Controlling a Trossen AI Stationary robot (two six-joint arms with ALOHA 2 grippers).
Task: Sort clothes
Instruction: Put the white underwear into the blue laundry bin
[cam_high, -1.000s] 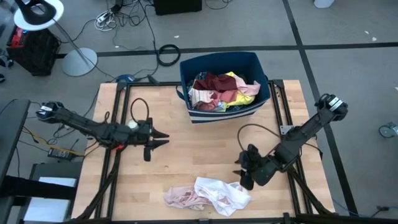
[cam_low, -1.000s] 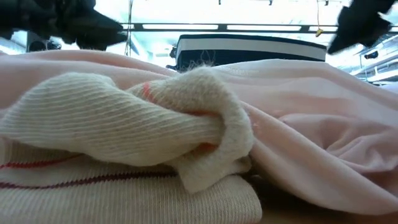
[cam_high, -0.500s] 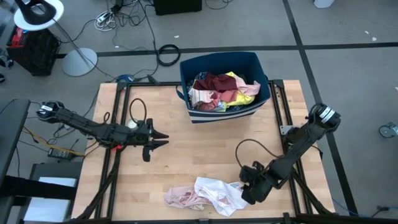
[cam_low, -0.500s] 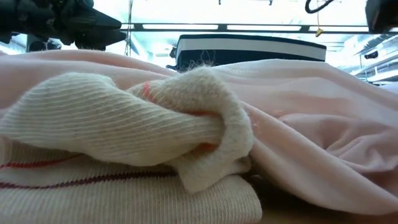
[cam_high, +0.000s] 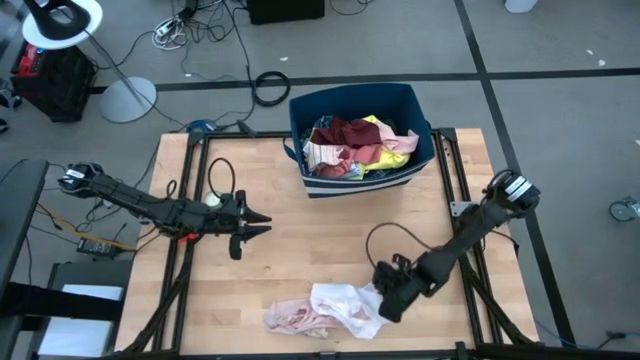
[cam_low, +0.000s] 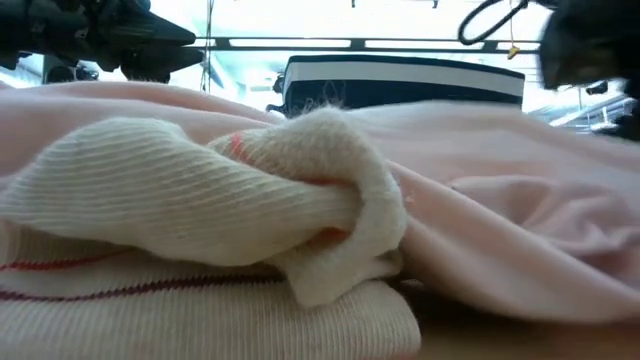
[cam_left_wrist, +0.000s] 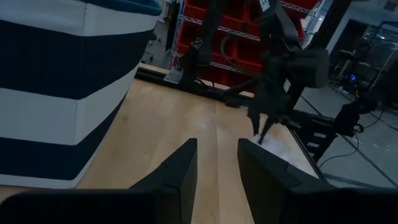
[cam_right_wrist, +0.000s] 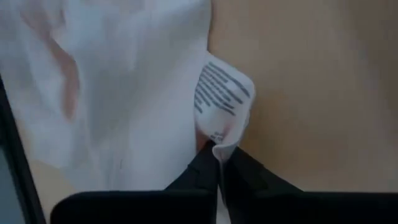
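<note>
A heap of clothes (cam_high: 322, 310), pale pink and white, lies on the table near its near edge. In the low view it fills the picture as a cream ribbed piece (cam_low: 200, 200) and pale pink cloth (cam_low: 500, 230). My right gripper (cam_high: 381, 301) is down at the heap's right edge, shut on the white garment (cam_right_wrist: 143, 81). My left gripper (cam_high: 262, 222) hovers over the table's left middle, open and empty; its fingers also show in its wrist view (cam_left_wrist: 216, 168). The navy striped bin (cam_high: 425, 140) at the far edge holds more clothes (cam_high: 355, 142). My right gripper pinches the white garment's edge at its printed care label (cam_right_wrist: 219, 102) between its two shut fingertips (cam_right_wrist: 202, 165). It comes slanting down from the table's right. The rest of the garment lies on the table; one layer or several, I cannot tell.
Bare wooden table (cam_high: 330, 235) lies between the bin and the heap. The bin's striped wall (cam_left_wrist: 56, 93) stands close beside my left gripper. Black frame rails (cam_high: 452, 180) run along the table's sides. Cables and a lamp base lie on the floor beyond.
My right gripper has gone down and toward the table's near-left, onto the heap's right edge. The white garment's right edge has shifted a little toward the left, and the pink cloth on that side has changed shape.
</note>
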